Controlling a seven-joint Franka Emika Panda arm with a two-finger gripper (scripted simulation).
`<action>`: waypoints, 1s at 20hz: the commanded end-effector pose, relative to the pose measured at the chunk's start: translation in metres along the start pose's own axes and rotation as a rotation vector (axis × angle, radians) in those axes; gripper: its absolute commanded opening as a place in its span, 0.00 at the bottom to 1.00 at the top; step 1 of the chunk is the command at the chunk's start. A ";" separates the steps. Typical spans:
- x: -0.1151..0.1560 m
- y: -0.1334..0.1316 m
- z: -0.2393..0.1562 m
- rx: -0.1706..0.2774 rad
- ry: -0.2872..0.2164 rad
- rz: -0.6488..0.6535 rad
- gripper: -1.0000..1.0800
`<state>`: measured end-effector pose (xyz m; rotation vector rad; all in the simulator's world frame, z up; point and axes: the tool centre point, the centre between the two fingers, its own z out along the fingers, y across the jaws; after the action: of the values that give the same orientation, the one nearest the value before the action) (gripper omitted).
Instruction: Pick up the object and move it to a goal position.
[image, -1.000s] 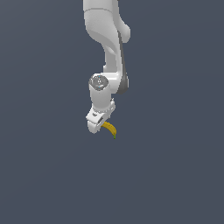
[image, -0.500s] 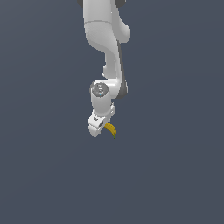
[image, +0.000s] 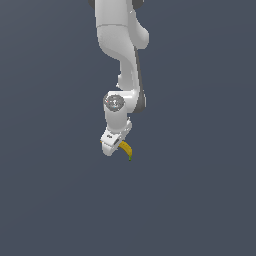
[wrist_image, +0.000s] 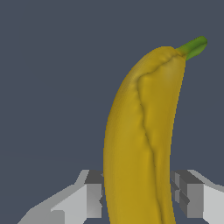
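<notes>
Banana (wrist_image: 140, 144) held around its middle between the two fingers (wrist_image: 94, 194), which press its sides, one each side, closed on it. Stem tip points away from the wrist, and the fruit lies across the gripper (image: 116, 146). In the exterior view it sits just below frame centre, against plain grey. Judged: carry phase; no goal marker visible.

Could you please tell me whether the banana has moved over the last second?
Barely: held by the end effector, the banana stays at the same spot in the exterior view's frame.
</notes>
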<state>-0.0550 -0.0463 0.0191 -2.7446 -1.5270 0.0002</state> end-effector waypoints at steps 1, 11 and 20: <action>0.000 0.000 0.000 0.000 0.000 0.000 0.00; 0.026 -0.004 -0.027 0.000 0.000 0.000 0.00; 0.089 -0.012 -0.091 0.001 0.001 0.000 0.00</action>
<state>-0.0236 0.0241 0.0968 -2.7430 -1.5267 0.0028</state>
